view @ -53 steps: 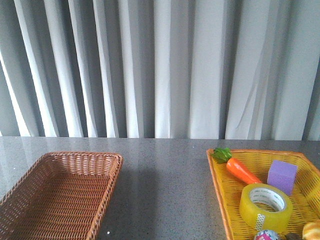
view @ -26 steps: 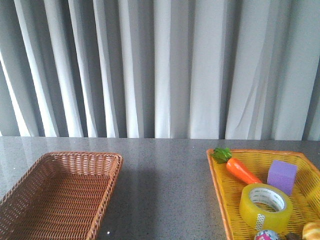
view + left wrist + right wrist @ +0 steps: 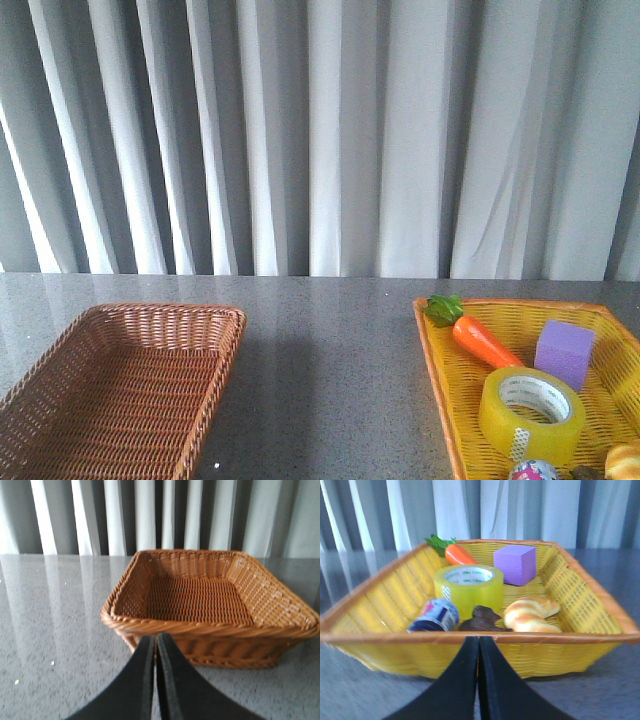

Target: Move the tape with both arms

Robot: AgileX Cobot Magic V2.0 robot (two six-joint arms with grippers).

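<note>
The yellow tape roll [image 3: 530, 414] lies flat in the yellow basket [image 3: 436, 372] at the right; in the right wrist view the tape [image 3: 468, 585] sits mid-basket, behind a can and a brown item. My right gripper [image 3: 478, 642] is shut and empty, just outside the yellow basket's near rim [image 3: 380, 639]. My left gripper [image 3: 155, 640] is shut and empty, just outside the near rim of the empty brown wicker basket [image 3: 125, 625]. Neither arm shows in the front view.
The yellow basket also holds a toy carrot [image 3: 480, 338], a purple cube [image 3: 564, 351], a blue can [image 3: 436, 616], a bread roll [image 3: 531, 614] and a small brown item [image 3: 482, 618]. The brown basket [image 3: 120, 318] stands at the left on the grey table. Grey curtains hang behind.
</note>
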